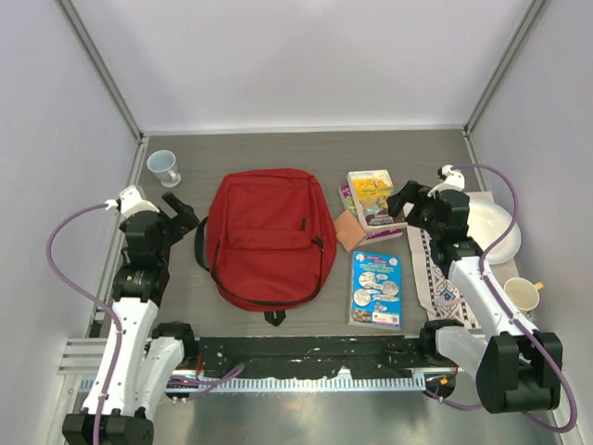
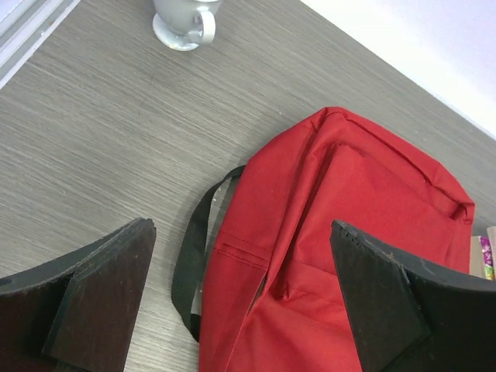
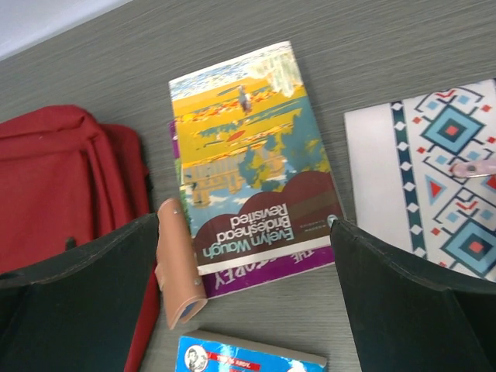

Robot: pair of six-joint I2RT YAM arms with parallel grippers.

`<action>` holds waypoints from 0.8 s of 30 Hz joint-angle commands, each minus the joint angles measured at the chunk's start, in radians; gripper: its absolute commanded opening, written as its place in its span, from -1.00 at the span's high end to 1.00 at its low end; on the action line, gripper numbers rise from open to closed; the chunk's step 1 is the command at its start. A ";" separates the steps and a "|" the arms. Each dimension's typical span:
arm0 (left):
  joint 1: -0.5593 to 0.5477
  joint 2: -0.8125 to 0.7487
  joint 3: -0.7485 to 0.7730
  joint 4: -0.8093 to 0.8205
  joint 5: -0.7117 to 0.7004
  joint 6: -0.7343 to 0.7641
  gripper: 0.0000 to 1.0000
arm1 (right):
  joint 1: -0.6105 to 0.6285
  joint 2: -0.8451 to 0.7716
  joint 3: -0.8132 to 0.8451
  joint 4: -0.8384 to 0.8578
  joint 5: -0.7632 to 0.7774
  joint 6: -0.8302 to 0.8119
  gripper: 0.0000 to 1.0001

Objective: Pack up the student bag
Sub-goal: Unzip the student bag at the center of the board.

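The red student bag (image 1: 267,234) lies flat in the middle of the table, zipped, with black straps at its left side; it also shows in the left wrist view (image 2: 341,256) and the right wrist view (image 3: 62,178). My left gripper (image 1: 182,213) is open and empty, hovering just left of the bag. My right gripper (image 1: 404,199) is open and empty above two stacked paperbacks (image 3: 252,155), the yellow and brown one on top of a purple one. A tan leather case (image 3: 177,263) lies between the books and the bag. A blue book (image 1: 376,289) lies nearer me.
A pale cup (image 1: 164,167) stands at the back left, also in the left wrist view (image 2: 183,21). A patterned cloth (image 3: 442,170) lies at the right, with a white bowl (image 1: 491,230) and a cream mug (image 1: 521,295) on it.
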 commanded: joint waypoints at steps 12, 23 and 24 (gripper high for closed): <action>0.003 -0.020 -0.114 -0.029 0.325 -0.505 -0.99 | -0.003 0.122 0.132 0.030 -0.401 0.053 -0.96; -0.018 -0.259 -0.191 -0.286 0.094 -0.516 -0.99 | 0.000 0.145 0.107 0.042 -0.423 0.068 -0.96; -0.018 -0.262 -0.195 -0.287 0.100 -0.516 -0.99 | -0.001 0.149 0.109 0.046 -0.433 0.074 -0.96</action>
